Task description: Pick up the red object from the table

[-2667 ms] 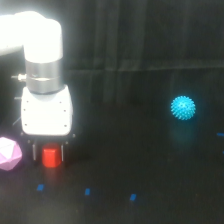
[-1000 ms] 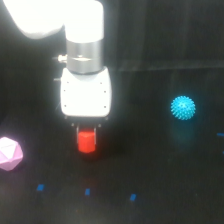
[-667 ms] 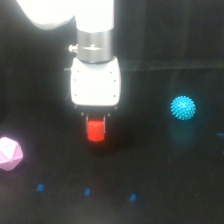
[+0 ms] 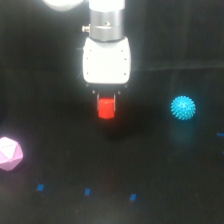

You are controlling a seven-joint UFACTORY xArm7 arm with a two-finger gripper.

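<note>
The red object (image 4: 105, 108) is a small bright red-orange block held between the dark fingers of my gripper (image 4: 106, 104). The gripper hangs under the white arm body (image 4: 106, 59) near the middle of the exterior view and is shut on the block. The block is lifted above the black table (image 4: 150, 165), with a faint shadow beneath it. The top of the block is hidden between the fingers.
A pink faceted polyhedron (image 4: 9, 153) lies on the table at the exterior view's left. A spiky cyan ball (image 4: 183, 107) sits at the exterior view's right. Small blue tape marks (image 4: 87, 191) dot the table's near part.
The arm has carried the red block up and toward the exterior view's right, away from the pink polyhedron. The pink polyhedron and cyan ball have stayed in place.
</note>
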